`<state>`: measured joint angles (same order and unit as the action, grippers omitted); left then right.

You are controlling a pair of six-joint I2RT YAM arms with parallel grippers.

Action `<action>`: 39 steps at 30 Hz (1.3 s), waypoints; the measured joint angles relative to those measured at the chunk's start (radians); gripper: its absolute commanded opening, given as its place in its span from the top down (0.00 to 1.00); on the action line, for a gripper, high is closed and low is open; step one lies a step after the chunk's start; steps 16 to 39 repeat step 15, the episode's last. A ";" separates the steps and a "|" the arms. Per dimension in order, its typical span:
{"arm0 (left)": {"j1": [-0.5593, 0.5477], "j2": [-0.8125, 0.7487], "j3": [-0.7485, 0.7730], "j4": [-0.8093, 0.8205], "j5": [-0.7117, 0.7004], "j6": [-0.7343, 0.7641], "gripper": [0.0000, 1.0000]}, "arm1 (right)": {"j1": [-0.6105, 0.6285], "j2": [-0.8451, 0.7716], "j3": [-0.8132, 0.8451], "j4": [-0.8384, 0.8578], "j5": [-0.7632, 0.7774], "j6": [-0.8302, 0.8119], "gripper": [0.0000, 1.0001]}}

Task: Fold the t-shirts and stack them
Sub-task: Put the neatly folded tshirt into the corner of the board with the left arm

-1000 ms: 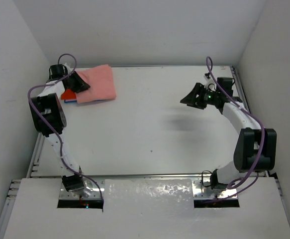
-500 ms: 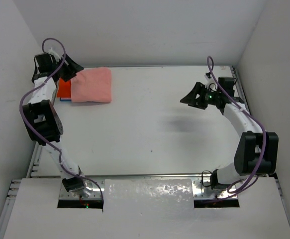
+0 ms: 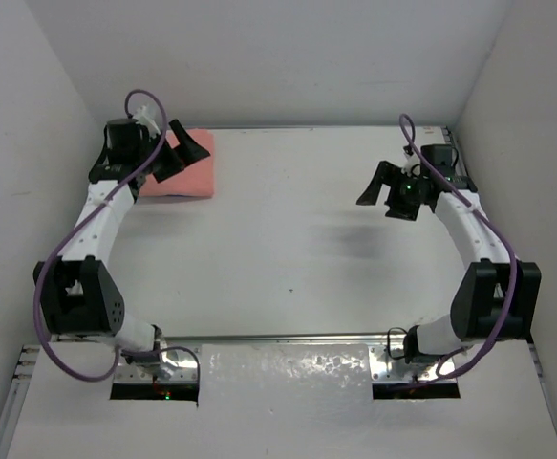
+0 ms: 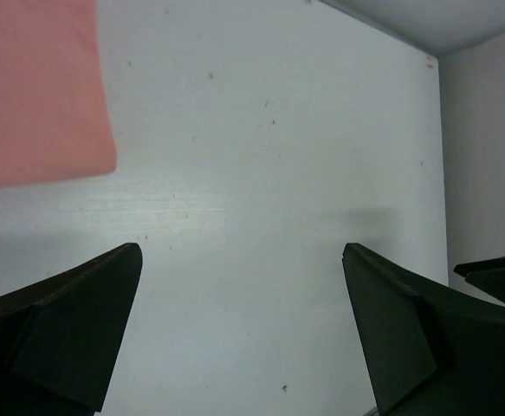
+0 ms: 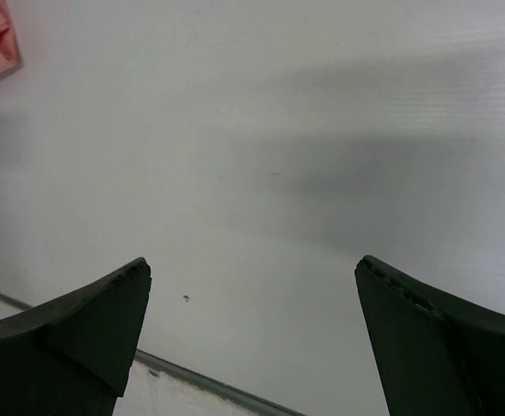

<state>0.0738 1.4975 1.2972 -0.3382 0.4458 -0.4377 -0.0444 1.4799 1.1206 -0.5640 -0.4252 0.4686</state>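
Judging progress from the overhead view: the salmon-pink t-shirt [image 3: 190,177] lies folded into a neat rectangle at the far left corner of the worktop [image 3: 297,268], flat and square to the edges. No loose or unfolded shirt shows anywhere else on the worktop, so I judge the task at or near its end, with the pink shirt reading as the top of the stack. What lies under it I cannot confirm, as my left arm covers the left side of the pile and only a thin blue edge shows.

State of my left gripper [image 3: 184,155]: jaws spread wide, holding nothing, poised over the middle-to-right part of the pink shirt, as seen from overhead. In the left wrist view only bare worktop lies between the fingers [image 4: 70,321]; the shirt's corner sits off to the upper left, apart from them.

State of my right gripper [image 3: 381,196]: jaws likewise wide and empty, hovering over bare worktop at the far right — well apart from the shirt.

Remaining work, as I judge it — draw both arms clear
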 measured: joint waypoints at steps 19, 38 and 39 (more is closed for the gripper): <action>-0.124 -0.134 -0.108 -0.082 -0.052 0.045 0.00 | 0.000 -0.127 0.000 -0.111 0.089 -0.029 0.01; -0.124 -0.134 -0.108 -0.082 -0.052 0.045 0.00 | 0.000 -0.127 0.000 -0.111 0.089 -0.029 0.01; -0.124 -0.134 -0.108 -0.082 -0.052 0.045 0.00 | 0.000 -0.127 0.000 -0.111 0.089 -0.029 0.01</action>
